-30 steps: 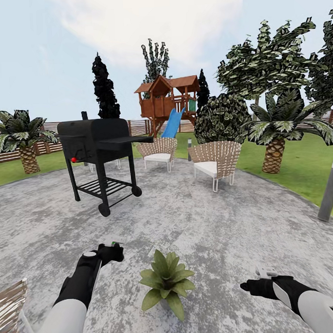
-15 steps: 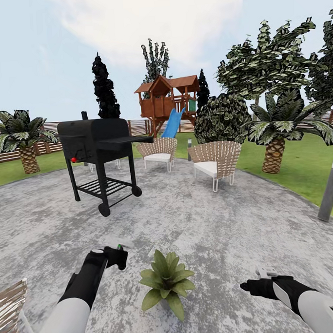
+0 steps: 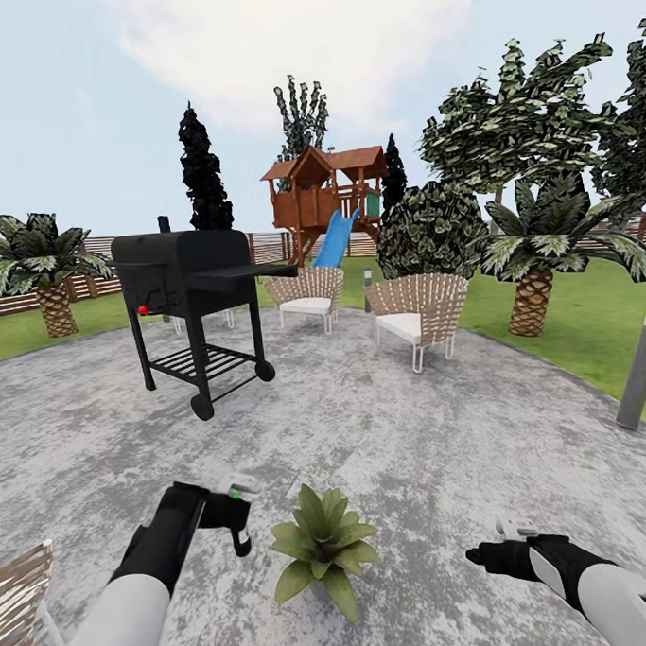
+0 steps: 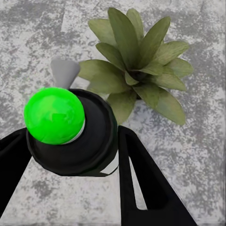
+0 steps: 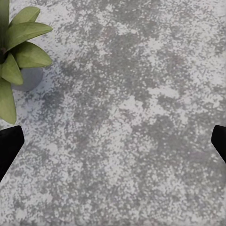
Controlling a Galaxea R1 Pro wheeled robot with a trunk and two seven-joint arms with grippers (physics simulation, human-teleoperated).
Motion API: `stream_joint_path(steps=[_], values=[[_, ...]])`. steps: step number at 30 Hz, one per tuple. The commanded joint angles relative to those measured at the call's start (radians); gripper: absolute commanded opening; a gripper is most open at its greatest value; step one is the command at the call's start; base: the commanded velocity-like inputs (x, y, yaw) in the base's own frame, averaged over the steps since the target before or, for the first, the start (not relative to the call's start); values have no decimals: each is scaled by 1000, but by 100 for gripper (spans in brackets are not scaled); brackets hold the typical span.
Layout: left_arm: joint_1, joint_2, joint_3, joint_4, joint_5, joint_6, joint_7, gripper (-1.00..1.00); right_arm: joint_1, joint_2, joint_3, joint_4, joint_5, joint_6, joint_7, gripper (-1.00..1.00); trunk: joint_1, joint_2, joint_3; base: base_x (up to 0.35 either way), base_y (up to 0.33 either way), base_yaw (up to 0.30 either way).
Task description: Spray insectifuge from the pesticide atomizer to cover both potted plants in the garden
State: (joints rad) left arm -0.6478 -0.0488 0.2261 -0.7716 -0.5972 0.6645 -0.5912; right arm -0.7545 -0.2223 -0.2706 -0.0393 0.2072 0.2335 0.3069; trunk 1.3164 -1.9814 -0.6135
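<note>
We see our left pincer (image 4: 70, 141) clenched on the pesticide atomizer (image 4: 70, 136), its two black fingers (image 4: 141, 183) pressed against either side of the dark round body. From the left wrist view the bottle shows a bright green rounded cap on top and a pale grey nozzle pointing toward the potted plant (image 4: 136, 66). In the head view the atomizer (image 3: 236, 503) sits at the end of our left arm, just beside the plant's leaves and a little above them, not touching.

Our right pincer (image 3: 510, 540) hangs over bare paving with nothing between its fingers; the right wrist view shows only the black tips at the far edges of the frame, so it stands wide apart. The same plant (image 5: 16, 52) appears there with its little grey pot, off to one side of that pincer.

The potted plant (image 3: 323, 546) is a low rosette of broad pointed green leaves standing on the mottled grey patio (image 3: 414, 432), between our two arms and nearer the left one.

Farther off stand a black grill (image 3: 194, 292) on wheels and two wicker chairs (image 3: 417, 313). Beyond them lie the lawn (image 3: 569, 324), palm trees, a wooden playhouse (image 3: 328, 200) with a blue slide, and the slatted fence (image 3: 9, 297).
</note>
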Motion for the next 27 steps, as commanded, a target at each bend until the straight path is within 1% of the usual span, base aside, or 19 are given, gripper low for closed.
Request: stream_joint_path(steps=[1, 7, 9, 11, 13, 15, 16, 17, 19, 21, 22, 23, 24, 27], values=[[-1, 1, 5, -1, -10, 10, -23, -100, 0, 0, -9, -2, 10, 6, 5, 100, 0, -1, -1, 0, 0, 0], [-1, 5, 1, -1, -14, 20, -95, -100, 0, 0, -9, -2, 10, 6, 5, 100, 0, -1, -1, 0, 0, 0], [-1, 6, 0, -1, -15, 36, -100, -100, 0, 0, -9, -2, 10, 6, 5, 100, 0, -1, -1, 0, 0, 0], [-1, 6, 0, -1, -25, 60, -102, -100, 0, 0, -9, -2, 10, 4, 5, 100, 0, -1, -1, 0, 0, 0], [-1, 7, 0, -1, -49, 73, -104, -100, 0, 0, -9, -3, 11, 2, 5, 100, 0, -1, -1, 0, 0, 0], [-1, 9, 0, -1, -86, 79, -116, -100, 0, 0, -9, -4, 11, 1, 5, 100, 0, -1, -1, 0, 0, 0], [-1, 10, 0, -1, -105, 80, -129, -100, 0, -1, -9, -5, 12, 1, 5, 100, 0, -1, -1, 0, 0, 0], [-1, 11, 1, -1, -128, 81, -159, -100, 0, -1, -9, -6, 12, 1, 6, 100, 0, -1, -1, 0, 0, 0], [-1, 12, 1, -1, -150, 82, -208, -100, 0, -2, -11, -8, 10, 2, 8, 100, 0, -1, -1, 0, 0, 0], [-1, 13, 1, -2, -161, 82, -238, -100, 0, -3, -11, -10, 9, 2, 11, 100, 0, -1, -1, 0, 0, 0], [-1, 13, 1, -3, -175, 82, -257, -100, 0, -4, -12, -14, 7, 3, 13, 100, 0, -1, -1, 0, 0, 0], [-1, 13, 1, -3, -183, 82, -262, -100, 0, -5, -13, -20, 6, 3, 14, 100, 0, -1, -1, 0, 0, 0], [-1, 13, 1, -3, -191, 82, -265, -100, -1, -5, -13, -35, 5, 3, 14, 100, 0, -1, -1, 0, 0, 0], [-1, 13, 1, -4, -210, 83, -271, -100, -2, -6, -14, -170, 4, 9, 15, 100, 0, -1, -1, 0, 0, 0]])
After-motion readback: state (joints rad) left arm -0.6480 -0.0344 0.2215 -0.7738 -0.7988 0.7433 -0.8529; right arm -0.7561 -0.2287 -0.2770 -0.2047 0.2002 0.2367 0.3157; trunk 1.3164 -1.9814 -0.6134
